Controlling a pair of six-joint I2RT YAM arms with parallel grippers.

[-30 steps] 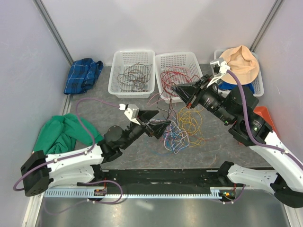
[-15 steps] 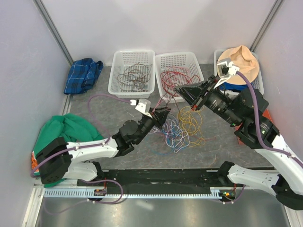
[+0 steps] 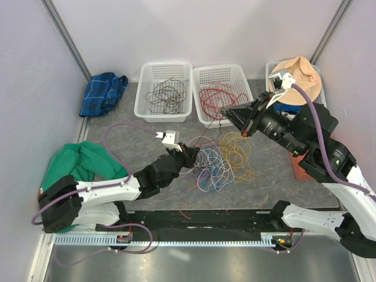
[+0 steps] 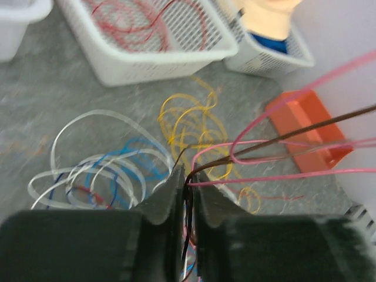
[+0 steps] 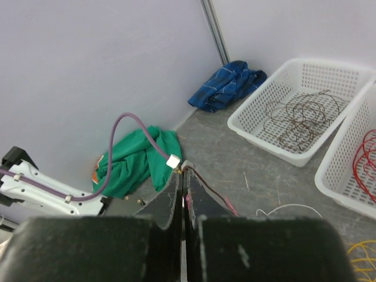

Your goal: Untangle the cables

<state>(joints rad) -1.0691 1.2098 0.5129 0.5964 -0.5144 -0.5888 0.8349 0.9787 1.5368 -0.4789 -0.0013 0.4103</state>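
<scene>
My L gripper (image 4: 187, 182) is pinched on the pink+brown strands (image 4: 305, 130); R gripper (image 5: 183, 176) clamped on same, prob.; pulling apart could cinch knots, drag the other cables (image 3: 211, 167).

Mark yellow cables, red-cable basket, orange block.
yellow cables (image 3: 236, 147): top external view, middle of the loop cluster.
red-cable basket (image 3: 223, 67): top external view, far rim.
orange block (image 4: 312, 115): left wrist view, top face.

Top camera: high behind the table (image 3: 264, 191), looking steeply down. Wrist cameras: close in, facing forward. All three share the middle basket (image 3: 223, 67).
</scene>
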